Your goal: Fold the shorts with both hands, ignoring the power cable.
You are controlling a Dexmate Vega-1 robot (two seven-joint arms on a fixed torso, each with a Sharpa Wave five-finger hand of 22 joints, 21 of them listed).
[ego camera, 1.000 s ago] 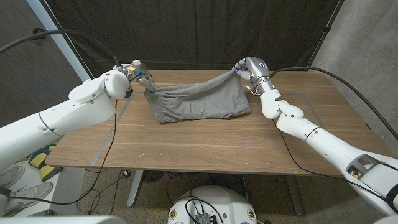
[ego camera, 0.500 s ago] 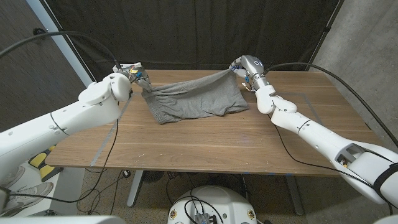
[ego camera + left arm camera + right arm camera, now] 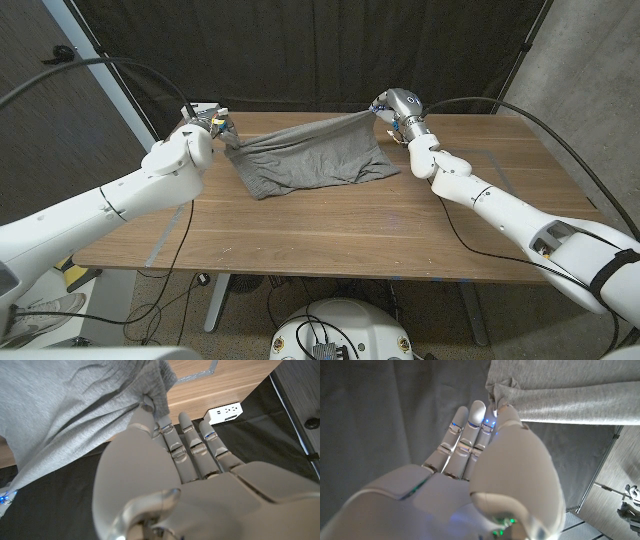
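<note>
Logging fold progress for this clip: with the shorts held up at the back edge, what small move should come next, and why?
Probably lower both held corners toward the table: the left hand and right hand pinch the shorts taut, with the lower part draped on the table.

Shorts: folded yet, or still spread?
Still spread, not folded. The shorts hang stretched between the left hand and right hand, far edge lifted, near edge lying on the table.

Grey shorts [image 3: 310, 162]; brown wood-grain table [image 3: 330, 235]; black backdrop curtain [image 3: 300, 50].
</note>
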